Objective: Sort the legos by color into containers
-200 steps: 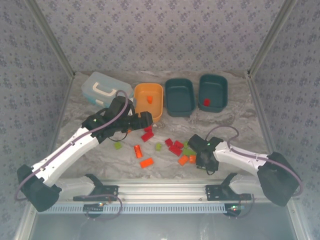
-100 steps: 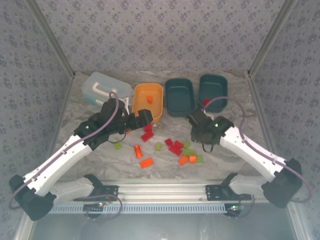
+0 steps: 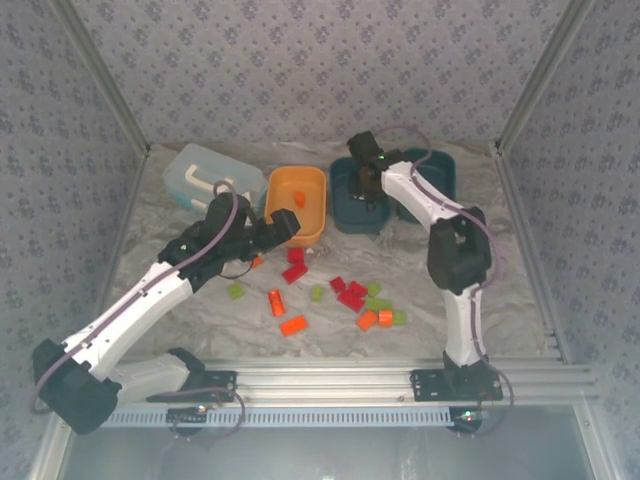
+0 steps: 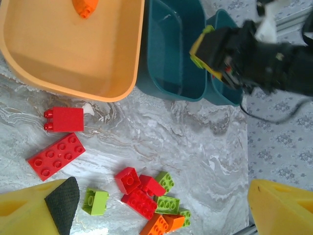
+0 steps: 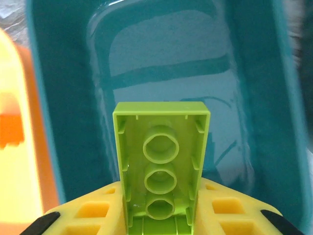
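My right gripper [image 3: 364,186] hangs over the middle teal bin [image 3: 341,205], shut on a lime green brick [image 5: 161,166] whose hollow underside faces the wrist camera. The bin's floor [image 5: 161,58] lies bare below it. The left wrist view catches that gripper and the green brick [image 4: 199,49] above the same bin [image 4: 171,54]. My left gripper [image 3: 291,223] is open beside the orange bin [image 3: 272,205], which holds one orange brick [image 3: 299,198]. Between its fingers [image 4: 44,210] lies a cluster of red, green and orange bricks [image 4: 146,193].
Loose bricks are scattered on the marble table: red ones [image 3: 294,271], orange ones [image 3: 293,324], a green one [image 3: 236,291], and a mixed cluster [image 3: 362,298]. A second teal bin [image 3: 437,165] stands at the right, and a light blue lidded case [image 3: 205,178] at the back left.
The right arm swung from the brick cluster up and back to the middle teal bin, carrying the green brick. The left arm shifted only slightly near the orange bin.
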### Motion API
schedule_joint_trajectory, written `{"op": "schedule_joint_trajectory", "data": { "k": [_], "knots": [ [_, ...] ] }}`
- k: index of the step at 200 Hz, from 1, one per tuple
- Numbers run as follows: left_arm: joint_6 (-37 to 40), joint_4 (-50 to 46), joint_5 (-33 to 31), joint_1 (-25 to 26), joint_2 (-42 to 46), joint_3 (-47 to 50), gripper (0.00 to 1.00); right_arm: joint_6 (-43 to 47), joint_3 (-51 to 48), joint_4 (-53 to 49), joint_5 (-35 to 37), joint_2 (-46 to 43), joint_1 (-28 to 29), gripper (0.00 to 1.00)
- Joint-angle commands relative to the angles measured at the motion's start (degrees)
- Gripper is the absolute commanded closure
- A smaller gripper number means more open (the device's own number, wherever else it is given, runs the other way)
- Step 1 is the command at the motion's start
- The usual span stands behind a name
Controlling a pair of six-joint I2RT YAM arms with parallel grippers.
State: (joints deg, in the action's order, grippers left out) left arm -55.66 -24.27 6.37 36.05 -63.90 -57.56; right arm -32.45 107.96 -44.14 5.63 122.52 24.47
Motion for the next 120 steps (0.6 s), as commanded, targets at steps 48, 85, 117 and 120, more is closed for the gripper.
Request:
{"op": "schedule_joint_trajectory", "data": {
  "k": [48,85,117,120],
  "knots": [
    [0.3,0.6,-0.7,0.5,0.5,-0.3,0.09,5.3,16.4,-3.4,-4.7,16.1,-3.6,0.65],
    [0.1,0.0,-1.1,0.6,0.9,0.4,0.09,3.8,19.0,-5.2,-6.9,19.7,-4.8,0.64],
    [0.2,-2.8,-3.0,0.6,2.3,0.1,0.09,4.5,22.1,-7.2,-7.5,20.7,-4.5,0.56],
    [0.2,-3.3,-3.2,0.7,2.5,0.0,0.09,4.5,22.4,-7.4,-7.5,20.7,-4.4,0.56]
  ]
}}
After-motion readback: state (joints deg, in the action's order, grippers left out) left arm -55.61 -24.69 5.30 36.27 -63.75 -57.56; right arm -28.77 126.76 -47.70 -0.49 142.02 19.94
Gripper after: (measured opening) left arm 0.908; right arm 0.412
